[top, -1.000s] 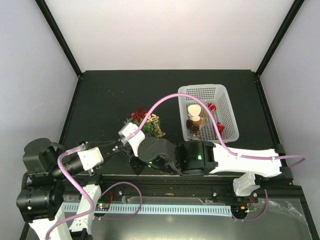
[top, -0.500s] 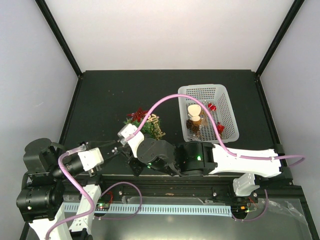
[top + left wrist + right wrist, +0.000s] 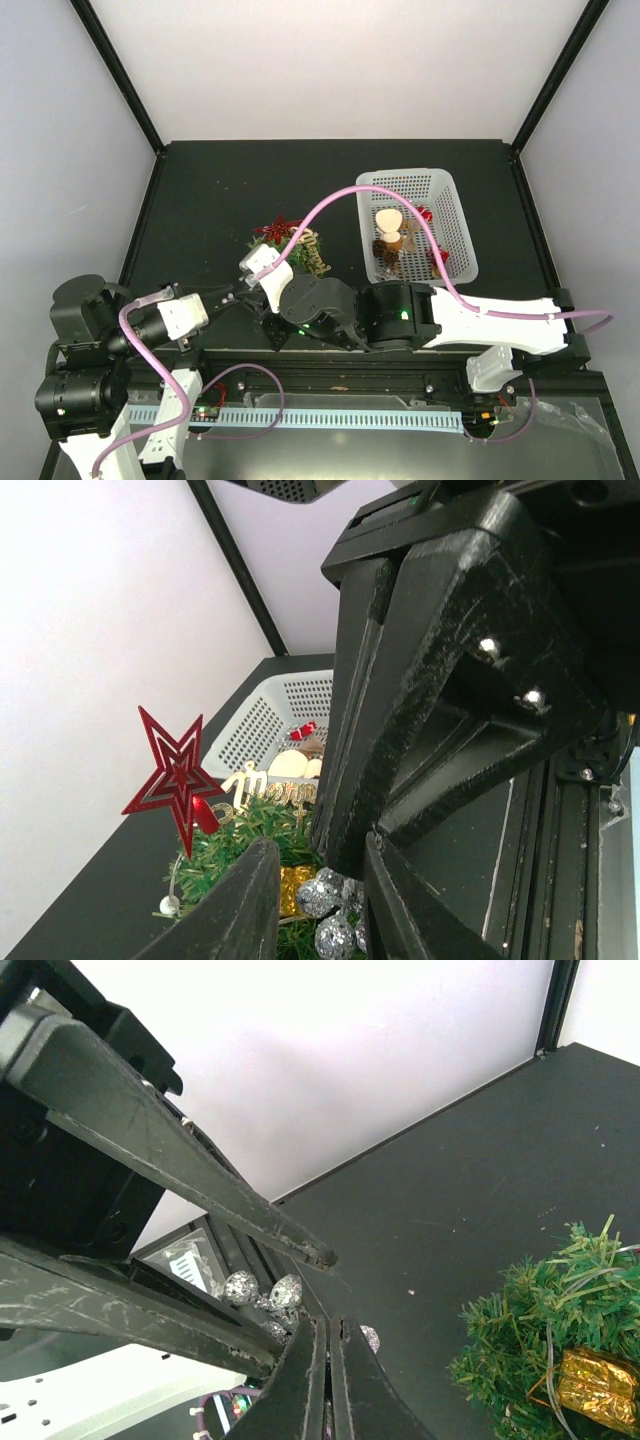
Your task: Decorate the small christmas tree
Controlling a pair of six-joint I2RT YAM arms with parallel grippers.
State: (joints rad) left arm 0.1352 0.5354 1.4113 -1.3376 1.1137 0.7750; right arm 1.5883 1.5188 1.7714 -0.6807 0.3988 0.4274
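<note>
The small christmas tree (image 3: 288, 250) stands mid-table with a red star (image 3: 175, 775), a gold "Merry" sign (image 3: 268, 790) and a gold gift box (image 3: 598, 1388) on it. In front of the tree my two grippers meet tip to tip. My right gripper (image 3: 328, 1324) is shut, and a silver glitter ball cluster (image 3: 335, 905) hangs at its tips. My left gripper (image 3: 320, 848) is partly open, with a finger on each side of the cluster (image 3: 262, 1292) and a gap showing on both sides. In the top view the left gripper (image 3: 232, 297) and the right gripper (image 3: 252, 288) partly hide the cluster.
A white mesh basket (image 3: 448, 215) at the right of the tree holds several more ornaments, among them pale, brown and red ones. The right arm's pink cable (image 3: 330, 205) arches over the space between tree and basket. The table's black rails run along the front.
My left gripper's jaws have narrowed around the silver cluster. Both arms have shifted only slightly near the tree.
</note>
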